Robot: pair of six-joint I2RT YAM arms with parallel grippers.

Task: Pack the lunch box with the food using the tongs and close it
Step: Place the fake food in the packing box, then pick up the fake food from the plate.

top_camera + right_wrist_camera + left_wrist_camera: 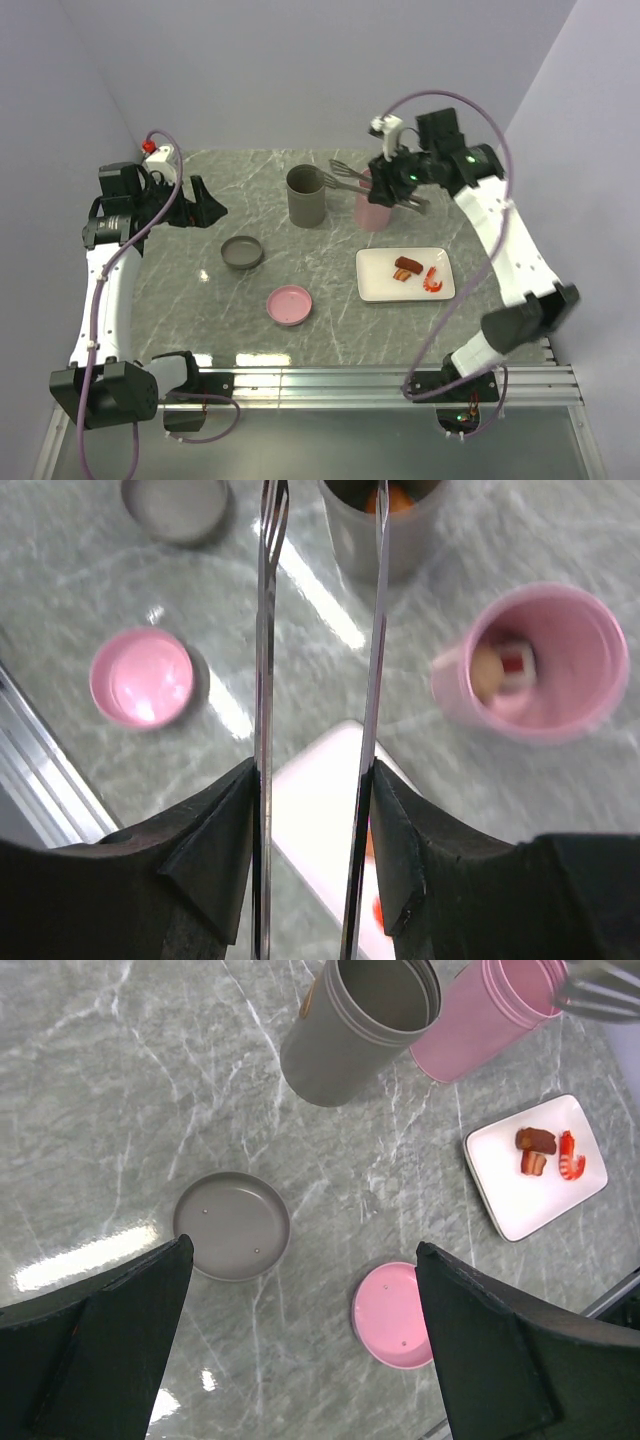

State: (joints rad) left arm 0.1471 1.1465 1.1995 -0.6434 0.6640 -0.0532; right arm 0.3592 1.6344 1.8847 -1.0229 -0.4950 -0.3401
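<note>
Right fingers (pixel 215 850), half-open, clasp the tongs (pixel 268 680); left fingers (pixel 100 1340) spread wide.

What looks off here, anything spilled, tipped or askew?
Nothing stands out. The grey container and pink container stand upright, the grey lid and pink lid lie flat on the table, and the food pieces sit on the white plate, none spilled. The right end effector holds the tongs.

A: Which words, labels or numbers are legible across the three views?
B: None. The grey canister (pixel 305 196), pink canister (pixel 374 212), grey lid (pixel 242 252), pink lid (pixel 290 304), white plate (pixel 405 274) and tongs (pixel 266 630) show plain surfaces only.
</note>
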